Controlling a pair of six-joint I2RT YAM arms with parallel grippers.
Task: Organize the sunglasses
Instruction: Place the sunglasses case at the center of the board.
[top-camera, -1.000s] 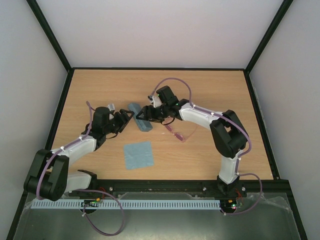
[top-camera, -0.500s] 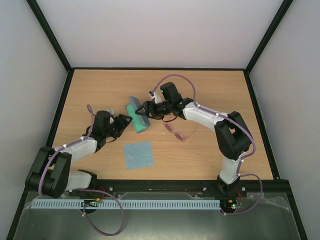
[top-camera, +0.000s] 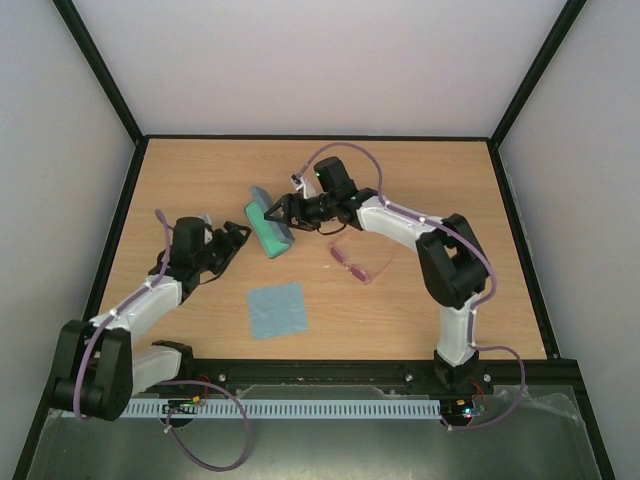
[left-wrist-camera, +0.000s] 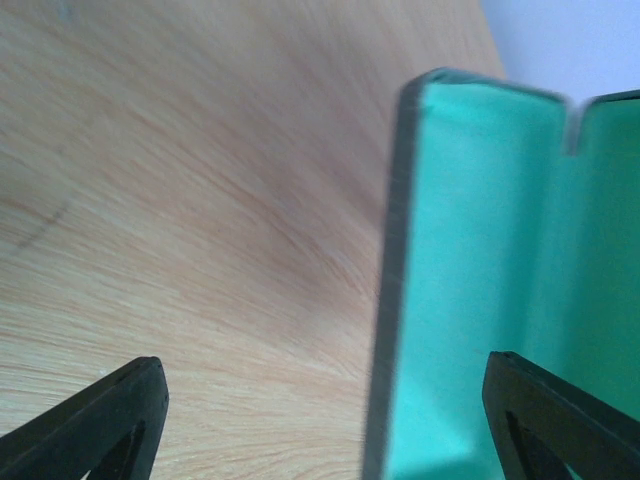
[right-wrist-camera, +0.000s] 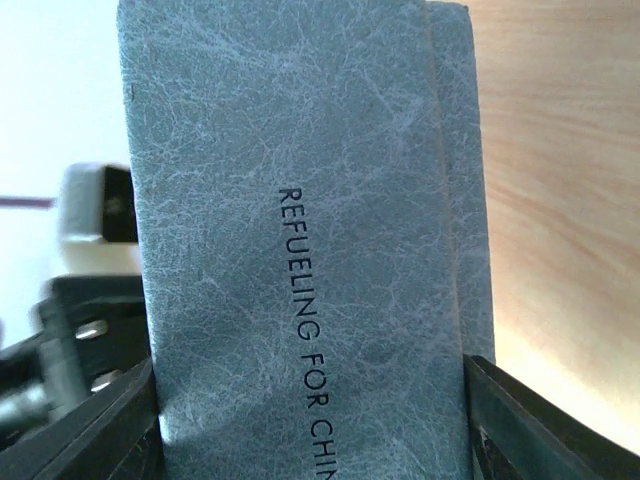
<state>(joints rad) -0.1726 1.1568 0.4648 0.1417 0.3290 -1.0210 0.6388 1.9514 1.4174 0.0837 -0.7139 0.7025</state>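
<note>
worktop (top-camera: 430, 180): light wood, and all the stuff sits around the middle of it
right arm (top-camera: 405, 228): comes in from 5 o'clock, then bends across to the case
left arm (top-camera: 150, 295): comes in from 7 o'clock and stops just short of the case
cloth (top-camera: 277, 309): light blue square lying flat at 6 o'clock from the case, well apart from it
case (top-camera: 268, 228): open, at about 11 o'clock from the worktop's centre. Green lining shows from above, and the outside is blue-grey with a textured look and some dark lettering. Honestly can't tell if its lower edge touches the wood.
sunglasses (top-camera: 358, 262): see-through pink pair lying on bare worktop at 4 o'clock from the case, near it but not touching, with nothing holding them
right gripper (top-camera: 278, 212): clamped on the case from its 2 o'clock side, and the shell fills the whole gap between the fingers
left gripper (top-camera: 235, 240): jaws wide apart with nothing in them, at 8 o'clock from the case, close but not touching
</note>
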